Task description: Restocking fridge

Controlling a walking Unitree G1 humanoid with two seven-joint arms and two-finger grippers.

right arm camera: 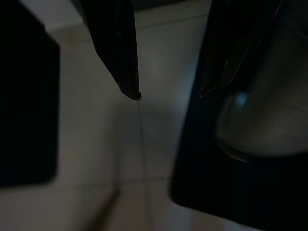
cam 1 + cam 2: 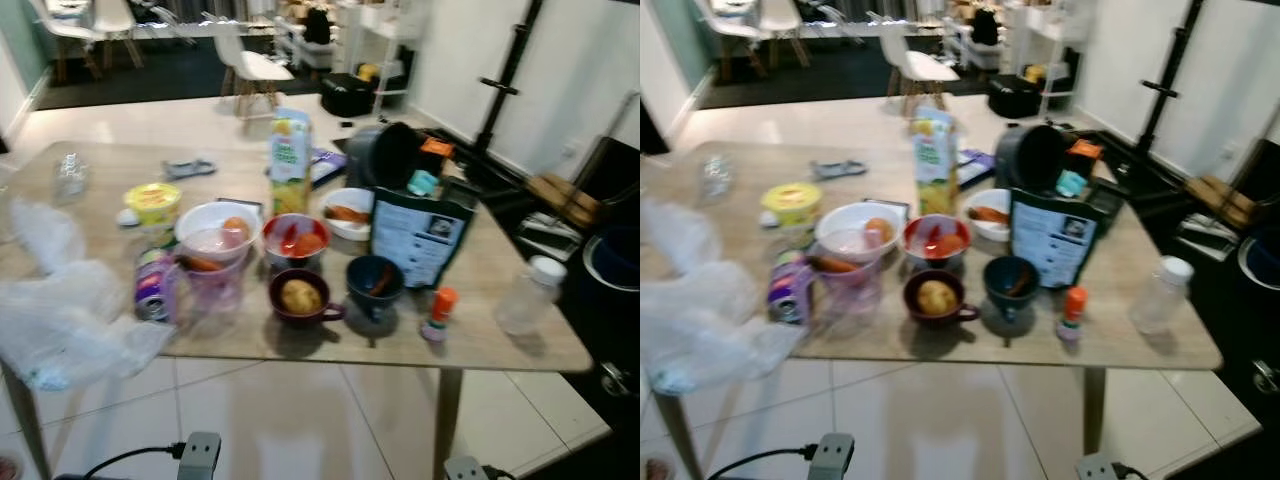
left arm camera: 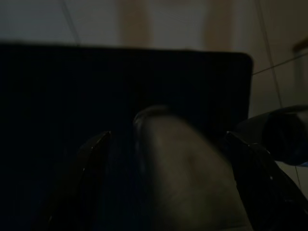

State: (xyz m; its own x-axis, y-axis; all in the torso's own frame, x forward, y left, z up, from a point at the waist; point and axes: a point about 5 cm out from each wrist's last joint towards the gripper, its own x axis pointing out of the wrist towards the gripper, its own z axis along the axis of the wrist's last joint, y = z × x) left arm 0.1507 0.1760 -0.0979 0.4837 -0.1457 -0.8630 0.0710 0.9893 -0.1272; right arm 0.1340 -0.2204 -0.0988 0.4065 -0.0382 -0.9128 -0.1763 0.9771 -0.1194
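A wooden table (image 2: 490, 335) stands before me, crowded with food. On it are a tall juice carton (image 2: 290, 160), a yellow-lidded tub (image 2: 153, 205), a white bowl (image 2: 217, 232), a red bowl (image 2: 296, 240), a maroon cup holding a potato (image 2: 300, 296), a blue cup (image 2: 374, 283), a purple can (image 2: 152, 285) and a dark labelled bag (image 2: 418, 235). A clear bottle with a white cap (image 2: 525, 295) stands at the table's right end. My right gripper (image 1: 169, 94) hangs open over the tiled floor. My left gripper (image 3: 167, 136) hangs in shade, fingers apart.
A crumpled plastic bag (image 2: 60, 320) covers the table's near left corner. A small orange-capped bottle (image 2: 438, 315) stands near the front edge. White chairs (image 2: 250, 70) stand behind the table. A black stand (image 2: 505, 85) and dark clutter lie at the right.
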